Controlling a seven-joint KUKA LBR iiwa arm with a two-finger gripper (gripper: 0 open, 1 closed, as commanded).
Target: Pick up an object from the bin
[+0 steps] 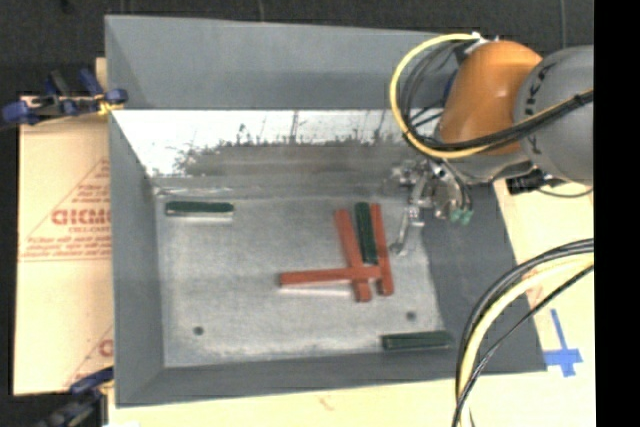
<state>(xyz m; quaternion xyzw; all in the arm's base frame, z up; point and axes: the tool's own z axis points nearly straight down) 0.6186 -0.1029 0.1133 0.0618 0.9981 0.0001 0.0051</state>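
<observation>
1. Arm [560, 115] enters from the right of the camera view and reaches over the right wall of the grey bin [250, 65]. Its orange wrist cover [485, 100] sits above the bin's upper right corner, with a yellow cable loop [398, 100] curving round the cover's left side.
2. Wrist points down and leftward. The pincer [408, 227] hangs below the cover, low over the bin floor, right of centre.
3. Pincer state: cannot tell whether it is wide or narrow; the metal parts blend with the floor.
4. Nearest thing: a red bar, lying just left of the pincer, near it; whether they touch I cannot tell.
5. A short dark green bar lies alongside a second, long red bar [347, 227], touching its right side. Both run roughly up-down, slightly slanted.
6. A third red bar [315, 281] lies crosswise, its right end meeting the long red bar's lower part.
7. Well apart: a dark green bar at left [200, 209] and another by the front right corner [415, 342].
</observation>
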